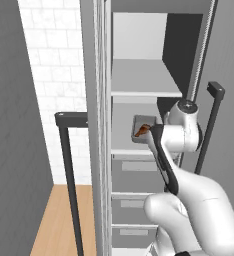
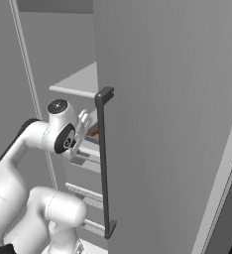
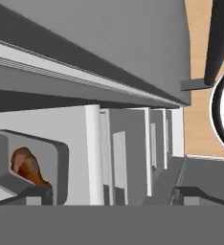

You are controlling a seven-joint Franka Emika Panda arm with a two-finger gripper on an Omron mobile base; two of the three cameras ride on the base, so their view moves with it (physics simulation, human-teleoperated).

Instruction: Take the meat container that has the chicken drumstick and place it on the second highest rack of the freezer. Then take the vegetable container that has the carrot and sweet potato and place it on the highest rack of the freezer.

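Grey, smooth panels form this tall freezer (image 1: 139,80), which stands open with flat pale racks above and a column of drawer fronts (image 1: 134,172) below. Its door (image 2: 167,124) is a big matte slab with a thin black bar handle (image 2: 104,163), and a second black handle (image 1: 69,170) shows at the other side over a warm wooden floor (image 1: 64,220).

I judge that the main risk is the arm (image 1: 189,200) itself: its bulky white elbow sits in the narrow opening, so a wide swing on the way out may knock the door or the rack edge.

On the second highest rack (image 1: 134,150) rests the meat container (image 1: 143,131), a shallow grey tray with rounded corners and a thick rim (it looks like rigid plastic). It sits near the front edge, so a brush from a finger could push it crooked or pull it off the rack.

Near it, the gripper (image 3: 111,195) has its two small dark fingers (image 3: 37,194) spread wide apart and they grasp nothing; one tip is just beside the container's rim.

Inside lies the chicken drumstick (image 3: 28,166), brown-red, glossy and rounded, and loose enough to roll if the tray is bumped.
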